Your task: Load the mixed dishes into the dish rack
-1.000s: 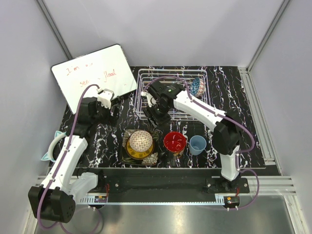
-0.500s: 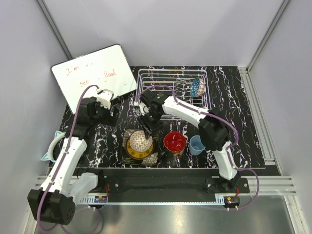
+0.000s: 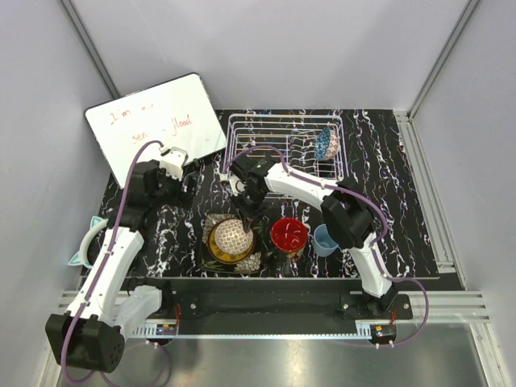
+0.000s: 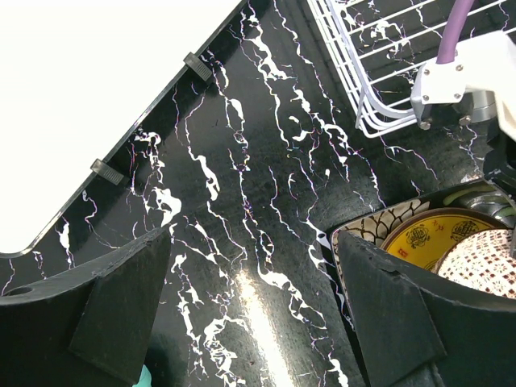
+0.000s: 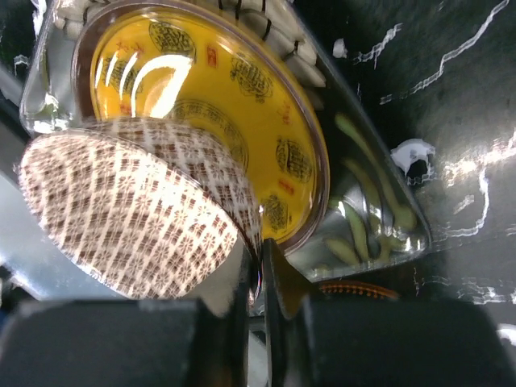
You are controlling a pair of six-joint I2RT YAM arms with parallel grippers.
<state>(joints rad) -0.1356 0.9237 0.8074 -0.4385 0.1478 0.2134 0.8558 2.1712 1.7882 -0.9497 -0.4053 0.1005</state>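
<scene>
The right gripper [image 5: 258,270] is pinched shut on the edge of the lattice-patterned bowl [image 5: 129,210], just in front of the dish rack's [image 3: 242,173] near-left corner. That bowl sits on the yellow plate [image 5: 242,105], which lies in the floral dish [image 5: 367,222]. The red bowl [image 3: 289,234] and the pale blue cup [image 3: 326,239] stand on the table in front of the rack's near side, right of the stack. A blue patterned bowl [image 3: 324,143] stands on edge inside the rack, at its far-right corner. The left gripper [image 4: 258,322] hangs left of the rack with its jaws spread wide and nothing between them, beside the writing board [image 4: 89,89].
</scene>
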